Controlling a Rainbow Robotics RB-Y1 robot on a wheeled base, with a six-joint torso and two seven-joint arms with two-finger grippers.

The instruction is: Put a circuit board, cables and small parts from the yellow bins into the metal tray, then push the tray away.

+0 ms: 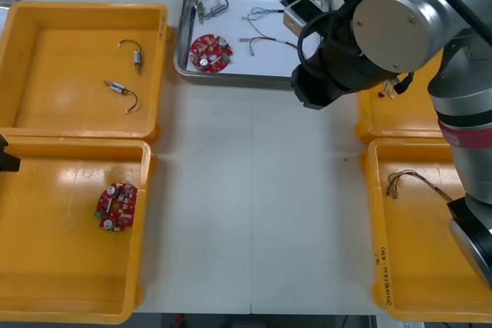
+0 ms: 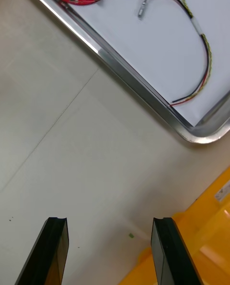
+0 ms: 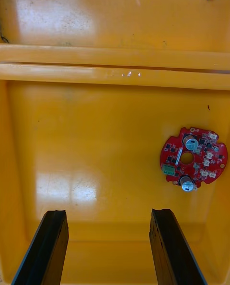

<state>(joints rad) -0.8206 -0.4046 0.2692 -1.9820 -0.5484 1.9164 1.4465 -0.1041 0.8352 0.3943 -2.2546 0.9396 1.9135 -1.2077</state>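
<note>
1. Worktop [image 1: 254, 190]: light surface carrying a tray and four yellow bins.
2. Metal tray [image 1: 231, 76]: far middle of the worktop, between the far bins; white inside.
3. Circuit board [image 1: 211, 53]: round, red, flat in the tray toward its left side.
4. Red and yellow cable [image 1: 265, 42]: loose in the tray, right of the circuit board.
5. Blue and white cable [image 1: 265, 13]: in the tray, beyond the red and yellow cable.
6. Black cable [image 1: 211, 5]: far left corner of the tray.
7. Right hand [image 2: 109, 222]: fingers apart, nothing between them; above bare worktop just outside the tray's near right corner, beside the far right bin [image 1: 392, 124].
8. Left hand [image 3: 108, 215]: fingers apart, empty; above the near left bin [image 1: 54, 251].
9. Second circuit board [image 1: 117, 206]: flat on the near left bin's floor, ahead of the left hand, not touching it.
10. Far left bin [image 1: 69, 59]: holds two small metal parts [image 1: 135, 53] with black leads, lying apart.
11. Near right bin [image 1: 423, 259]: holds a cable bundle [image 1: 415, 182] near its far end.
</note>
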